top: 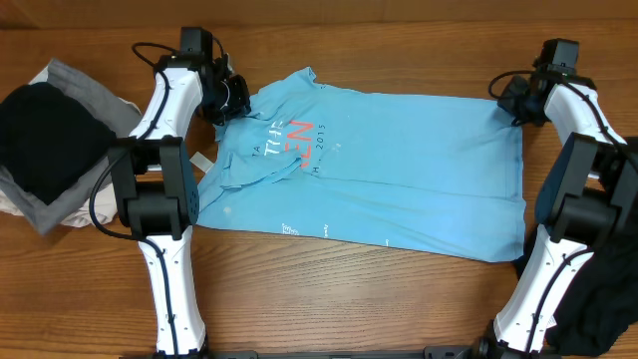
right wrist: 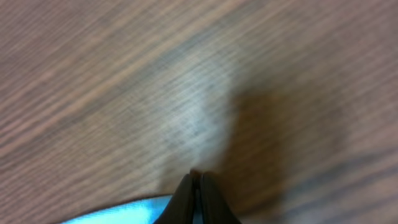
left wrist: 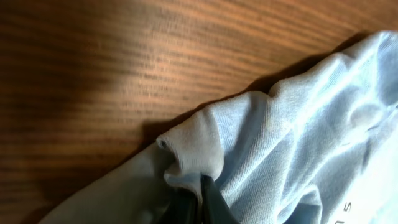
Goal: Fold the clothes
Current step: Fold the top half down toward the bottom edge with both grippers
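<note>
The light blue T-shirt with white and red-orange lettering lies spread across the table, its left part rumpled. My left gripper is at the shirt's far left corner. In the left wrist view it is shut on a raised fold of the blue cloth. My right gripper is at the shirt's far right corner. In the right wrist view its jaws are shut, with a strip of blue cloth under and between them. A black garment lies at the far left.
The black garment rests on a grey cloth with a white piece under it near the left edge. Another dark cloth lies at the lower right beside the right arm's base. Both arm bases stand at the table's front.
</note>
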Available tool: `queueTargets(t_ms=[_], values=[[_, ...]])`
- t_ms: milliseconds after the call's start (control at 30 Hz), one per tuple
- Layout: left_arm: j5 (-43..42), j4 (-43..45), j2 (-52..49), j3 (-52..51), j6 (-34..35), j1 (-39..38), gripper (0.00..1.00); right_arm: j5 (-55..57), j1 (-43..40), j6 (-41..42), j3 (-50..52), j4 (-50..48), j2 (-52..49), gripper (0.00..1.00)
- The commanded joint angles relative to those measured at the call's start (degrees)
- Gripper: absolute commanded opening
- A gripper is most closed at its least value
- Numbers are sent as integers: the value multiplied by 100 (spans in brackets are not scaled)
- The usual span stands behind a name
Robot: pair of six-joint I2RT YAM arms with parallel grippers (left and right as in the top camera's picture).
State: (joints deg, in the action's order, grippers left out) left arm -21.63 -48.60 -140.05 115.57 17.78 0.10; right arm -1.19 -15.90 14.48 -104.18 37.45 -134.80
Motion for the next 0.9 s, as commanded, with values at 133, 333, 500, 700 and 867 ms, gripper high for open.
queueTargets(t_ms=[133,333,500,700,867], values=[[105,35,450,828,-155,144,4,94,-264,424,-1040,1145,-214,4],[105,-498,577,1296,-151,151,4,114,-291,424,-2280,2577,-214,4],[74,-1252,584,1537,-186,153,4,114,-310,417,-3088,3829,-214,4],[-284,-2111,713,1801,-496,153,4,118,-328,310,-3362,5158,-214,4],[-22,-2820,907,1801,-636,155,4,251,-352,164,-3357,5888,-214,4]])
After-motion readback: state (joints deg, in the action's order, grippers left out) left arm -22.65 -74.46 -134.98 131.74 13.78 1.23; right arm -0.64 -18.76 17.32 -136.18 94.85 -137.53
